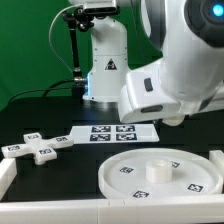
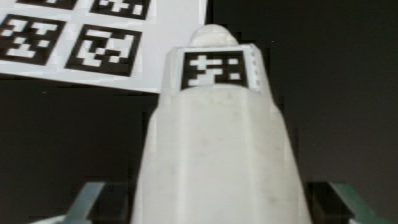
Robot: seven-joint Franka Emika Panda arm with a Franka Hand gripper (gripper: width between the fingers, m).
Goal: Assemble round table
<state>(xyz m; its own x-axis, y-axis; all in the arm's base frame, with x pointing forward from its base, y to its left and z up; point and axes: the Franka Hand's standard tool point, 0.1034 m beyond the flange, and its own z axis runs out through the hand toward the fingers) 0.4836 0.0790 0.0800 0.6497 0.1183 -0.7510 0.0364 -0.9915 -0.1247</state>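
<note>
White plastic leg (image 2: 217, 130), thick smooth cylinder with tagged end face, clamped in hand (image 2: 205, 205) beside marker board (image 2: 80, 40), mid-worktop (image 1: 50, 118). Step, my read: carrying leg to rimmed round disc (image 1: 140, 157) at near edge. Next: centre over disc's middle, seat squarely. Cross-shaped piece (image 1: 38, 146) lies flat toward exterior view's left edge.

Dark table top (image 1: 40, 115). Cross-shaped piece (image 1: 38, 146) lies flat at the exterior view's left. Marker board (image 1: 112, 133) just beside it, mid-table. Round disc (image 1: 108, 178) lies flat nearer the camera, toward the right, tags on its face. White arm (image 1: 165, 85) overhangs the disc.
</note>
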